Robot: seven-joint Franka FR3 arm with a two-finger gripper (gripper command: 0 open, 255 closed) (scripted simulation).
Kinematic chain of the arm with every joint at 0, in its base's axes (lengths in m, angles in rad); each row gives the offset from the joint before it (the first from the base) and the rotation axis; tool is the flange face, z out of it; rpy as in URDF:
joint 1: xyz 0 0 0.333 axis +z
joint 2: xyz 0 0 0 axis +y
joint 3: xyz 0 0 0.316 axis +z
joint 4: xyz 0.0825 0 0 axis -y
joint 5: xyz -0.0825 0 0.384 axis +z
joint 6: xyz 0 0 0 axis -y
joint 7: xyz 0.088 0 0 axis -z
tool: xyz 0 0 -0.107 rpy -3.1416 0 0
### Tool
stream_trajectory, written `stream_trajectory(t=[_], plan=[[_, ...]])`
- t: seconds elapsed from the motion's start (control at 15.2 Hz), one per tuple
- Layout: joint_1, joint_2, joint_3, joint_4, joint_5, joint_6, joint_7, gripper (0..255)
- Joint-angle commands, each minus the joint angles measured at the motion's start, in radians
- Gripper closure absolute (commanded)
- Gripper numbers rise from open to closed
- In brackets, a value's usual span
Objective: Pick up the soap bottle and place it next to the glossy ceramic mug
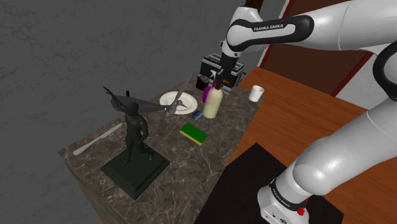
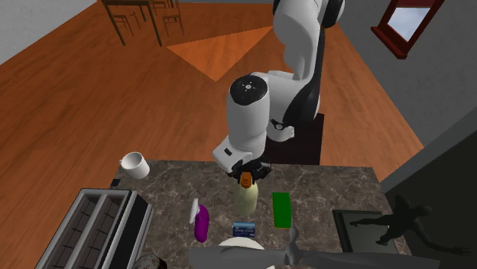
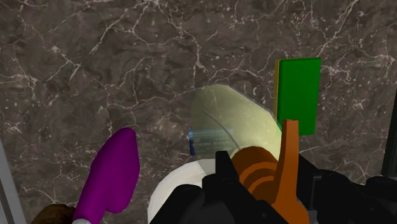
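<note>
Hand [image 3: 264, 175] status: pointed straight down, its two black fingers closed narrowly on the orange pump collar of the pale yellow-green soap bottle [image 3: 232, 121]. I read this as a grip made at the top of the bottle. The bottle stands upright under the hand on the dark marbled stone surface [image 3: 95, 63]; I cannot tell whether its base has left the surface.

Items close around the bottle:
- a purple bottle [image 3: 111, 172], just beside it;
- a small blue object [image 3: 191, 140], touching or nearly touching its base;
- a flat green sponge with a yellow edge [image 3: 298, 95], near it on the other side;
- a round white plate [image 1: 170, 100], a little further off.

The target, a glossy white mug [image 1: 256, 93], stands well apart from the bottle, near the surface's edge at the shoulder view's right, past the black toaster [image 1: 222, 67].

Progress, as I judge it: reach and grasp are done. Remaining steps: lift clear of the neighbouring items, carry across to the mug, set the bottle down upright beside it, release.
</note>
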Motion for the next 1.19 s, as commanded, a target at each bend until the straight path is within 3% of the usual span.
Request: stream_trajectory(t=[0.0, 1.12], plan=[[0.0, -0.006, 0.001, 0.024, -0.001, -0.03, 0.002, 255], [0.001, -0.019, 0.001, 0.239, -0.003, -0.258, 0.009, 255]])
